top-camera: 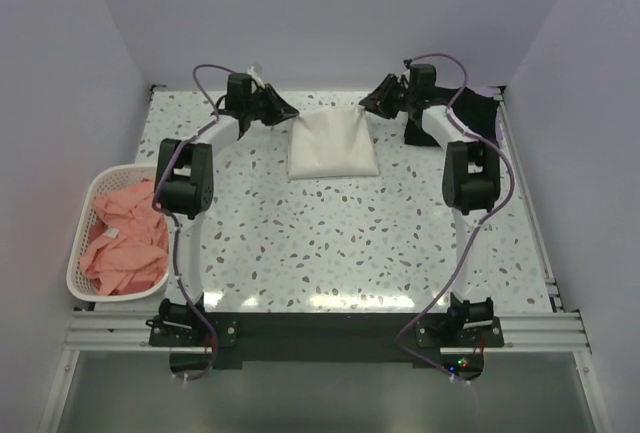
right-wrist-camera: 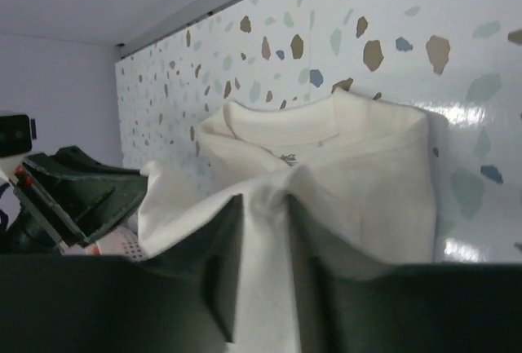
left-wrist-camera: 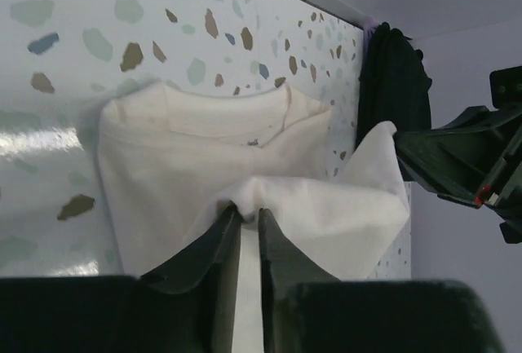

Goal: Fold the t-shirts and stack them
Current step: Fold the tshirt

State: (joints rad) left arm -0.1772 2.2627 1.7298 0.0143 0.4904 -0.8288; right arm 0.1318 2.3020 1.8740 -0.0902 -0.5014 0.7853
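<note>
The white t-shirt [top-camera: 331,148] lies partly folded at the far middle of the table, print hidden. My left gripper [top-camera: 284,110] is opening at its far left edge and my right gripper [top-camera: 369,103] is opening at its far right edge, letting go of that edge between them. In the left wrist view the fingers [left-wrist-camera: 218,243] are parting to let go of a fold of the white t-shirt [left-wrist-camera: 179,149]. In the right wrist view the fingers [right-wrist-camera: 224,239] are parting to let go of the white t-shirt [right-wrist-camera: 367,174] too. The black t-shirt [top-camera: 477,113] lies at the far right corner. Salmon-pink t-shirts [top-camera: 125,238] fill the basket.
A white lattice basket [top-camera: 82,215] stands at the table's left edge. Walls close the table at the back and both sides. The black t-shirt [left-wrist-camera: 395,76] sits against the back wall beyond the right gripper [left-wrist-camera: 465,161].
</note>
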